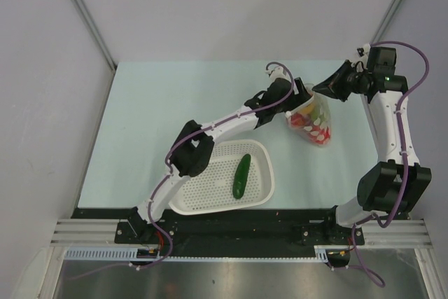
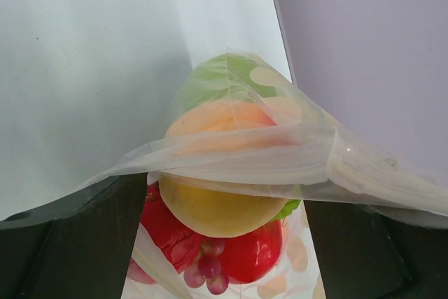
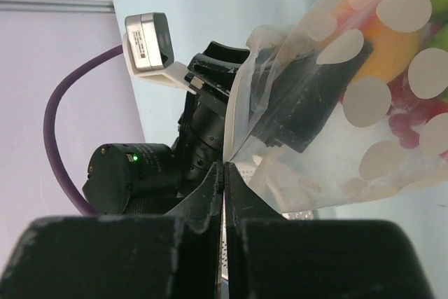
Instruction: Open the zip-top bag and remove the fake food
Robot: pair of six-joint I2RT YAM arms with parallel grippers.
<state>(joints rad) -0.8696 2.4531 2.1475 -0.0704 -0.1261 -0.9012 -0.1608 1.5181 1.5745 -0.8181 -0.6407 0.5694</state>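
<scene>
The zip-top bag [image 1: 313, 121], clear with pale dots, hangs lifted at the table's back right. My right gripper [image 1: 325, 89] is shut on the bag's mouth edge; in the right wrist view [image 3: 224, 167] the film is pinched between the closed fingertips. My left gripper [image 1: 289, 100] is open with its fingers spread inside the bag's mouth [image 2: 224, 194]. Between its fingers lies fake food: a yellow fruit [image 2: 217, 209], red fruits [image 2: 255, 251] and purple grapes [image 2: 207, 268]. A green piece [image 2: 210, 83] shows through the plastic. The dark green cucumber [image 1: 241, 175] lies in the basket.
The white perforated basket [image 1: 203, 190] stands at the near middle, right of the left arm's elbow. The light table [image 1: 161, 110] ends at grey walls on the left, back and right. A black rail runs along the near edge.
</scene>
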